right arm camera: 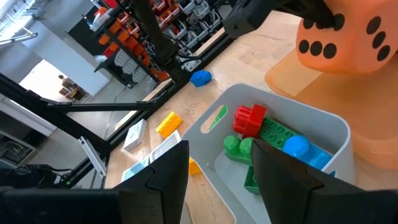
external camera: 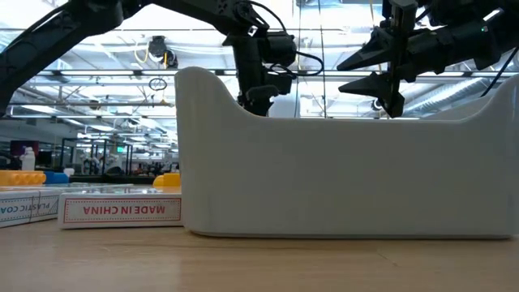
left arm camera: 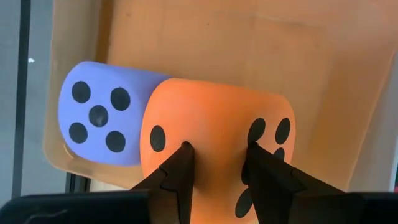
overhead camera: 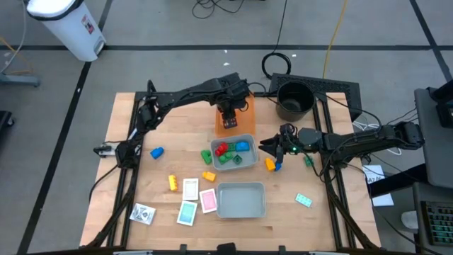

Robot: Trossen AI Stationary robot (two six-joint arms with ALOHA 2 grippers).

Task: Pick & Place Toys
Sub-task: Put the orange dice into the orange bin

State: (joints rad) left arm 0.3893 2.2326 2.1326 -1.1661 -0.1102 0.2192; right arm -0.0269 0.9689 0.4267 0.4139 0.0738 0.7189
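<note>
1. Left wrist view: the left gripper (left arm camera: 214,152) has its fingers clamped on the orange die (left arm camera: 214,127), pads denting its soft, light face, over the flat orange tray (left arm camera: 261,43) beside the purple die (left arm camera: 99,112).
2. Right gripper (overhead camera: 272,147) hovers just beside the grey tray (overhead camera: 249,142) of bricks (overhead camera: 228,151), fingers apart and empty.
3. Cards (overhead camera: 191,189) and loose bricks lie scattered on the tabletop (overhead camera: 177,113), clear of both arms.

You are seeing "MADE IN CHINA" in red on a white card box (external camera: 122,210); beside it, another box (external camera: 28,208) is showing "PLASTIC CO".
</note>
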